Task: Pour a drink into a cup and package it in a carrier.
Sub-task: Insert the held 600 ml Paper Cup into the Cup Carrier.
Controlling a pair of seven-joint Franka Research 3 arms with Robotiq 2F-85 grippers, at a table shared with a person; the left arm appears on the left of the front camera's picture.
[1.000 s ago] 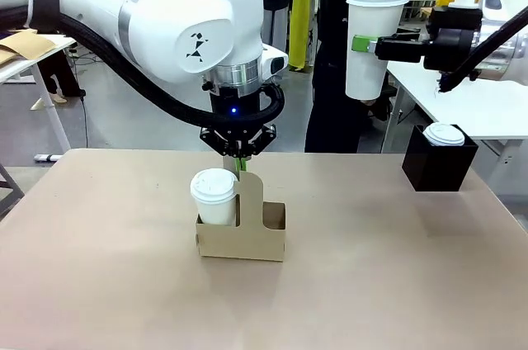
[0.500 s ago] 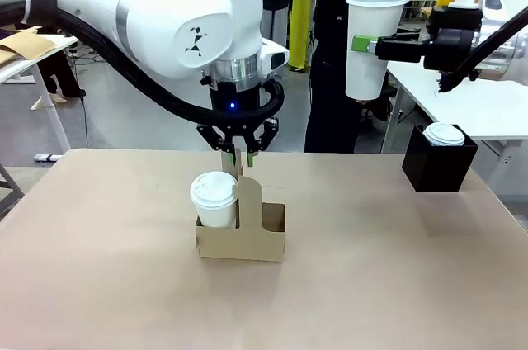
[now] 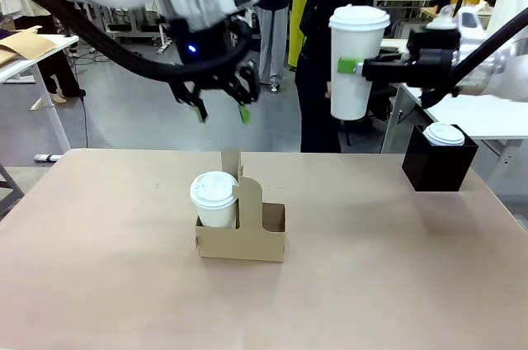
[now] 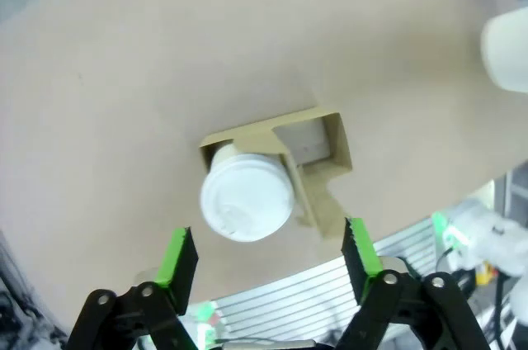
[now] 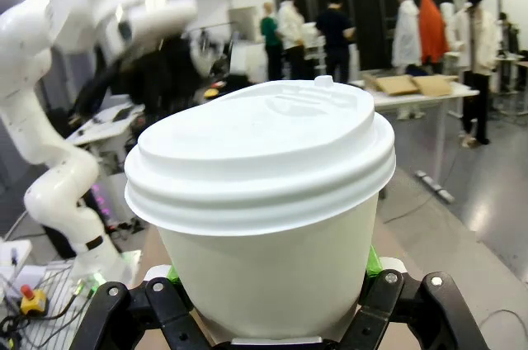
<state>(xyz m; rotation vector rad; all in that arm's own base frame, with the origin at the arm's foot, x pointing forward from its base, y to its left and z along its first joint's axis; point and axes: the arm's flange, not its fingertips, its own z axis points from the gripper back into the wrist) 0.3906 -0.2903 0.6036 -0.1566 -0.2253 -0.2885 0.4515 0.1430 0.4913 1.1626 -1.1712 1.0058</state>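
Clamping tall cup [image 3: 355, 90], right fingers [image 3: 348, 64]; left fingers [image 3: 244, 112] wide above carrier [image 3: 262, 241]; tan table [image 3: 396, 284], people [image 5: 290, 24] beyond.

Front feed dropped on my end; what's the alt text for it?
The left gripper hangs open above the carrier, which holds one lidded cup in its left pocket, the right pocket empty. The right gripper holds a second cup high at the right; a black box sits below, farther right.
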